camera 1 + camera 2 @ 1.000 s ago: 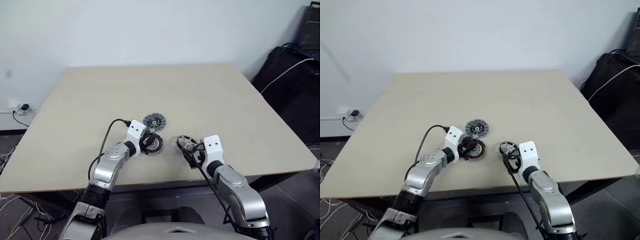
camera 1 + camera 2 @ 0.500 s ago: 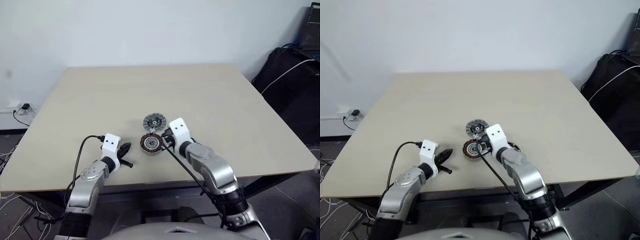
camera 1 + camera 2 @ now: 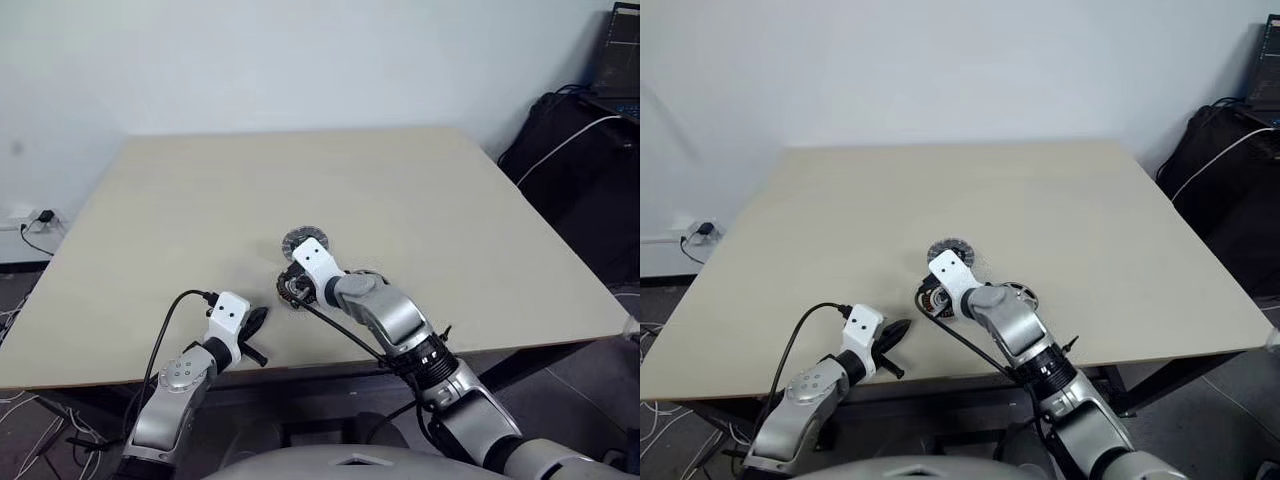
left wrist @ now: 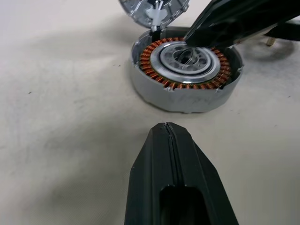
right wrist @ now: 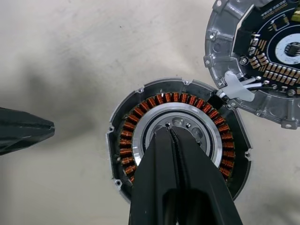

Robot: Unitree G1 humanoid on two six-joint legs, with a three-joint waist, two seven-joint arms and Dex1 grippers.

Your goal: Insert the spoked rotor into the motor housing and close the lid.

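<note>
R gripper (image 5: 169,133): fingers pressed together, nothing held, tips over the pale centre of the motor housing (image 5: 178,140), pointing down into it at a shallow slant; whether they touch the hub can't be told. L gripper (image 4: 166,129): also closed, empty, near the table's front edge, tips aimed at the housing's side wall but apart from it, bare table (image 3: 180,220) between. Housing: upright on table, open face up, copper windings in a ring round the centre, no rotor seated. Lid (image 5: 262,61): lies flat just beside the housing on its far side, rims touching or nearly so, w/ a pale tab/wires bridging the two. Spoked rotor (image 3: 1017,296): flat on table on the robot's right of the housing, partly hidden behind the R forearm in the head view; round, so no long axis to line up. Key relation, as a judgement: rotor lies on the R arm's side, nearer R than L, so R looks the better pick; it would need to open and swing back rightward off the housing to reach it.
</note>
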